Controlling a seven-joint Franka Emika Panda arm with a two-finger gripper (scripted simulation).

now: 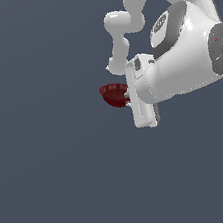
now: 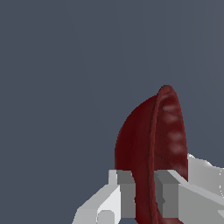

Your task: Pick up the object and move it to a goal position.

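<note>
Wrist view: tool pinches the bowl by its wall, one finger inside, one outside the rim. Thin edge grip; my guess is a quick swing could let it pivot or slip. Exterior view: bowl hangs airborne beside the arm.

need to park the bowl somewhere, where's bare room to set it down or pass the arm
The grey surface is bare across the exterior view's left and all below the bowl. The only crowded patch is upper right, where the arm and gripper sit. The fingers pinch the bowl's rim.
</note>
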